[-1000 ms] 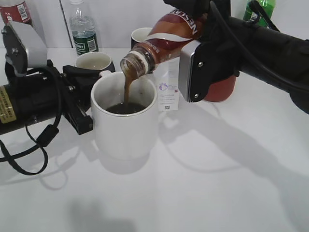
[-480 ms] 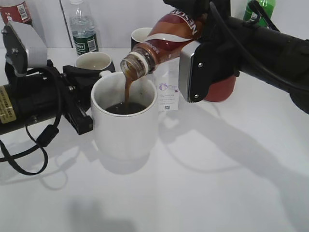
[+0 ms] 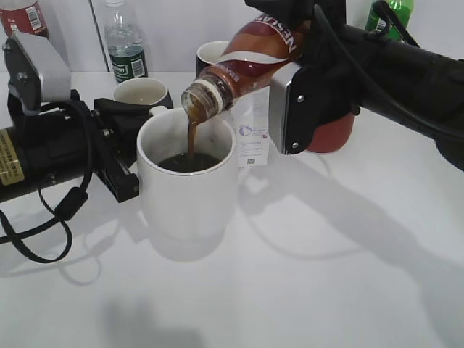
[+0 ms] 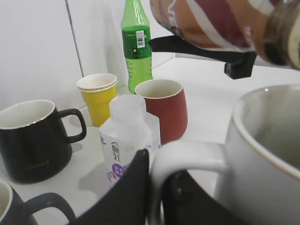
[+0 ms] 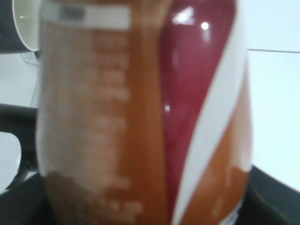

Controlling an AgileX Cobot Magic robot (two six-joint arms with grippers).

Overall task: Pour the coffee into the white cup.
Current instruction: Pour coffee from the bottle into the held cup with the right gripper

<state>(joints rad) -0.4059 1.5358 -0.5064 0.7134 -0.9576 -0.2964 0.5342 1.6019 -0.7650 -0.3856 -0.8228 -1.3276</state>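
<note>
Right wrist view is filled by the blurred label of the coffee bottle (image 5: 140, 117); the right gripper (image 3: 293, 43) itself shows there only as dark blurs at the bottom corners, though the exterior view shows it clamped around the bottle body. Bottle long axis runs from 2 o'clock down to 8 o'clock, mouth lowest, over the white cup (image 3: 187, 181). A brown stream drops into dark liquid inside. Left gripper (image 4: 157, 187) is closed on the cup handle, its fingers cut off at the frame edge. Cup is held above a white table (image 3: 326, 275); a white wall lies behind.
</note>
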